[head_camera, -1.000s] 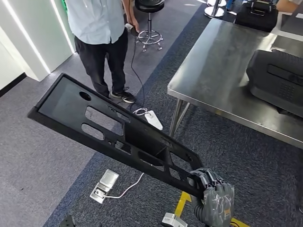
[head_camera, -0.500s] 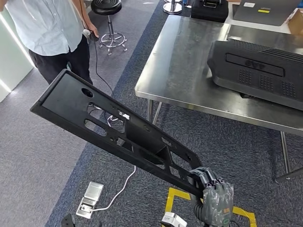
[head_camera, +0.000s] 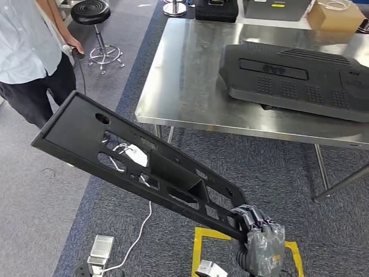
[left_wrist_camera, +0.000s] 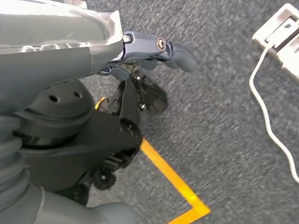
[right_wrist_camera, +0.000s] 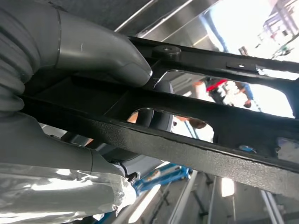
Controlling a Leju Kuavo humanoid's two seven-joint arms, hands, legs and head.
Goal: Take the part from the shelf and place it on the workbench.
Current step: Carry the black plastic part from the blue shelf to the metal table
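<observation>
A person [head_camera: 30, 57] is standing at the upper left of the head view. The long black perforated panel [head_camera: 130, 161] is slanting from centre left down to the lower right, where the right hand [head_camera: 256, 239] is gripping its end. The steel tabletop [head_camera: 191, 75] is occupying the upper right, carrying a black cover [head_camera: 296, 78]. The left hand [left_wrist_camera: 148, 51] is hanging empty above the carpet, fingers apart

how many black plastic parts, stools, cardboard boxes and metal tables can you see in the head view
black plastic parts: 2, the panel gripped by the right hand and the cover on the table
stools: 1
cardboard boxes: 1
metal tables: 1
total: 5
</observation>
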